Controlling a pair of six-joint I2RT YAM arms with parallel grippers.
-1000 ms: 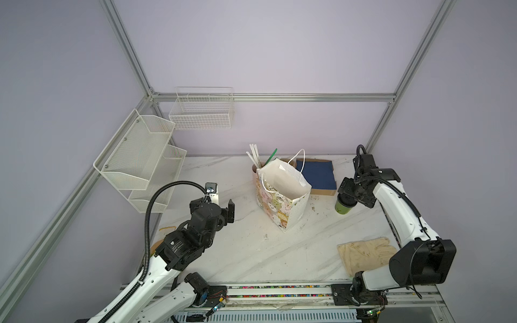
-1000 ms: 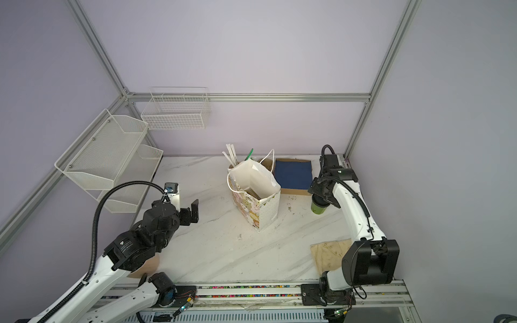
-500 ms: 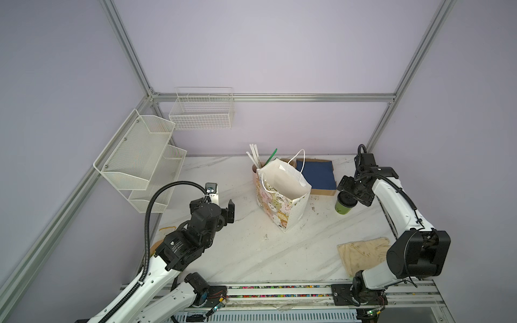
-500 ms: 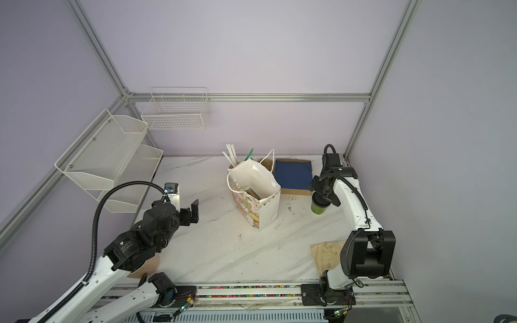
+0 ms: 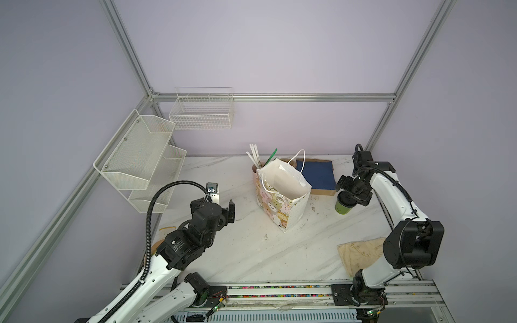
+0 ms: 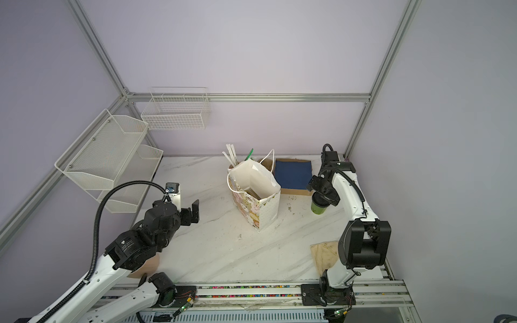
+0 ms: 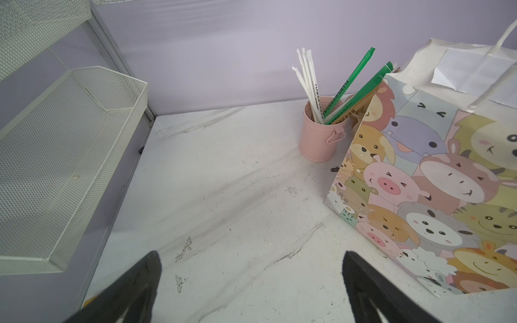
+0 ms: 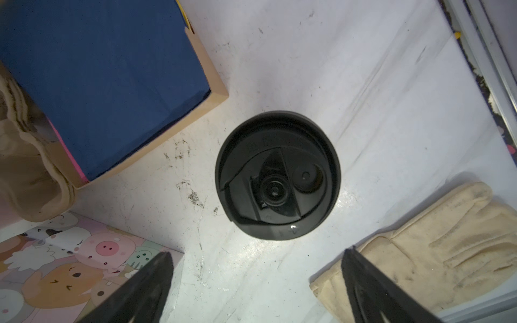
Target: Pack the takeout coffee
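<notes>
White and green straws [image 7: 310, 84] in pink mug [image 7: 319, 139]; blue sheets [image 8: 98, 70] in cardboard box [image 8: 216, 86]. Hovers over lidded coffee cup [image 5: 342, 208] with right jaws open; left jaws open, empty.

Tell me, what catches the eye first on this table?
The cartoon-animal paper bag stands open mid-table. To its right, a green coffee cup with a black lid sits under the open right end effector. Behind the bag, a pink mug holds white and green straws.
</notes>
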